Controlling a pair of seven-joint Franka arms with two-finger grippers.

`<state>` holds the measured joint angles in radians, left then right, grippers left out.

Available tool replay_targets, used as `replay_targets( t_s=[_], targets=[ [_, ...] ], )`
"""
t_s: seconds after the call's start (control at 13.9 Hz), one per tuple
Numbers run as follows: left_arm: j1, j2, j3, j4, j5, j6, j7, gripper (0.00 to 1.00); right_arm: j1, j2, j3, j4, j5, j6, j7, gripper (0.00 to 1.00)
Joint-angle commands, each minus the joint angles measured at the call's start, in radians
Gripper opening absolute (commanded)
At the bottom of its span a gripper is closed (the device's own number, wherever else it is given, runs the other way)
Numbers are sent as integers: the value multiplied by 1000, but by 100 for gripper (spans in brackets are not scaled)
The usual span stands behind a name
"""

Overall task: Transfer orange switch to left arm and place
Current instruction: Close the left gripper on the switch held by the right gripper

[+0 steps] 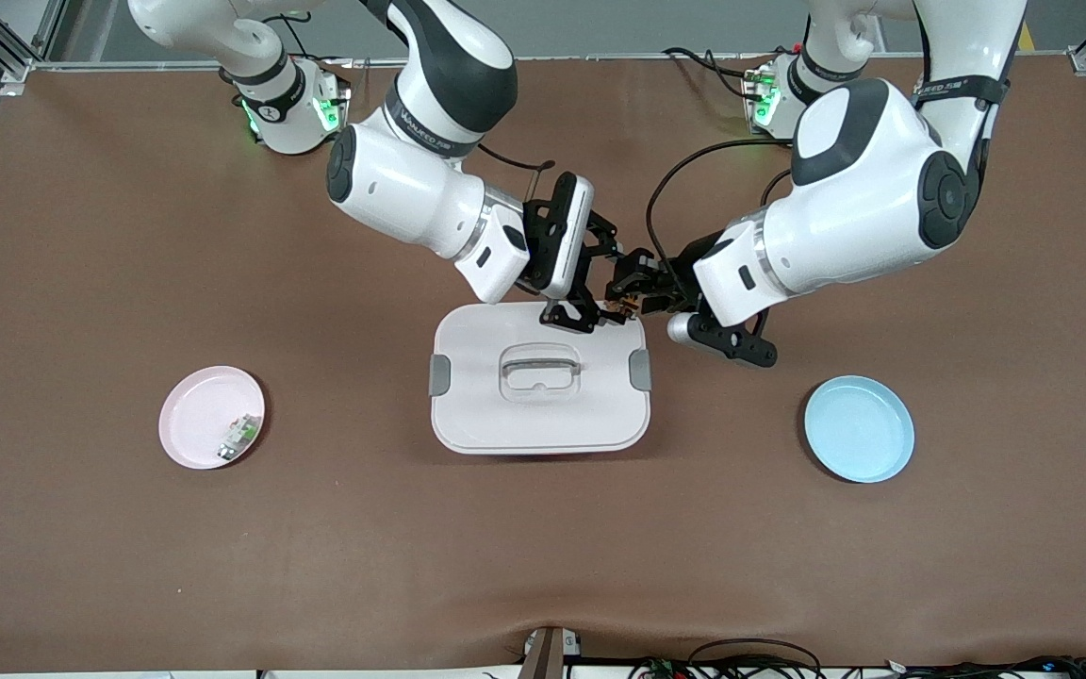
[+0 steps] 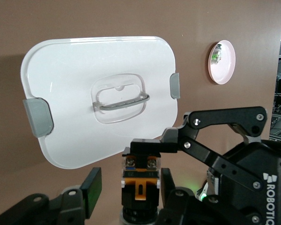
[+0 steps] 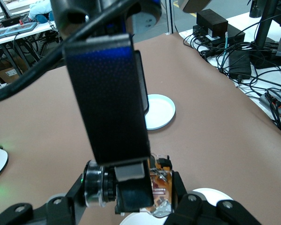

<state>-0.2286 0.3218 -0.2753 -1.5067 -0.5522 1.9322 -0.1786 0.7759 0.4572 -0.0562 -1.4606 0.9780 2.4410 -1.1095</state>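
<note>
The orange switch (image 1: 631,304), black with orange parts and a clear cap, hangs in the air between both grippers, just over a corner of the white box (image 1: 539,420). My right gripper (image 1: 601,307) is shut on it end to end, cap against one finger (image 3: 61,202), orange end against the other; the switch (image 3: 157,185) shows there. My left gripper (image 1: 645,287) is open, its fingers (image 2: 91,192) on either side of the switch (image 2: 140,180) with a gap showing. The box (image 2: 75,93) lies closed below.
A pink plate (image 1: 196,410) holding a small green-and-white component (image 1: 239,436) lies toward the right arm's end. A blue plate (image 1: 859,429) lies toward the left arm's end and also shows in the right wrist view (image 3: 159,110). Cables run along the table edges.
</note>
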Motion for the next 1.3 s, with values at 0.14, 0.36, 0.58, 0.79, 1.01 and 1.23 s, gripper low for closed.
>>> replay_targets(
  t_s=[0.14, 0.36, 0.58, 0.79, 1.01, 1.23],
  targets=[
    [-14, 2, 2, 11, 20, 14, -25, 25, 9, 8, -10, 23, 19, -4, 11, 11],
    [-14, 2, 2, 11, 20, 14, -27, 0, 8, 8, -10, 23, 19, -4, 11, 12],
    [-12, 2, 2, 11, 18, 14, -31, 0, 9, 8, -10, 23, 19, -4, 11, 13],
    [-12, -1, 2, 14, 20, 14, -51, 0, 9, 6, -13, 22, 19, 0, 11, 55],
    [-14, 0, 2, 14, 24, 14, -59, 0, 9, 1, -14, 19, 21, 6, 11, 85],
    [-14, 0, 4, 14, 26, 14, -67, 0, 9, -3, -14, 19, 21, 10, 4, 100]
  ],
)
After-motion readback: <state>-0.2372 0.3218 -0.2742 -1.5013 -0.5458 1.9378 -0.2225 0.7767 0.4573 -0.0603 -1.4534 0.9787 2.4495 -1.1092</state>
